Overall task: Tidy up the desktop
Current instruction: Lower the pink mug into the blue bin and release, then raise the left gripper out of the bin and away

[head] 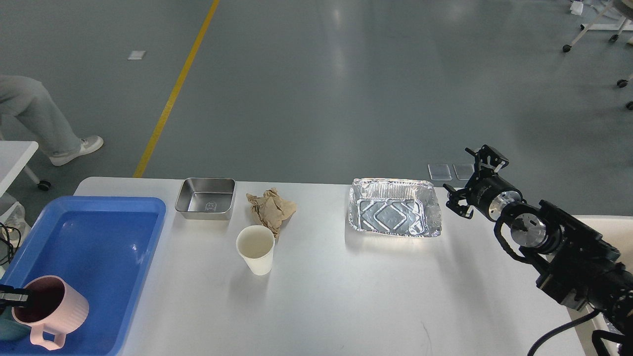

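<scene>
left claw (pixel 17 297): mostly cut off at left edge, grip unreadable | teal mug (pixel 9 330): hidden behind pink mug (pixel 49 311) | counter (pixel 346 287): near edge out of frame

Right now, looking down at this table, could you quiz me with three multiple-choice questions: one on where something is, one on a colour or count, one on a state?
1. Where is the pink mug?
A. Over the blue tray's near left corner
B. Inside the foil pan
C. Beside the paper cup

2. How many metal or foil containers are on the desktop?
A. One
B. Two
C. Four

3. How does the paper cup stand?
A. Tipped over
B. Crushed flat
C. Upright, mouth up

Answers: 1 A, the mug shows against the tray's blue floor there. 2 B, the steel pan and the foil pan. 3 C, its round open rim faces upward.
</scene>
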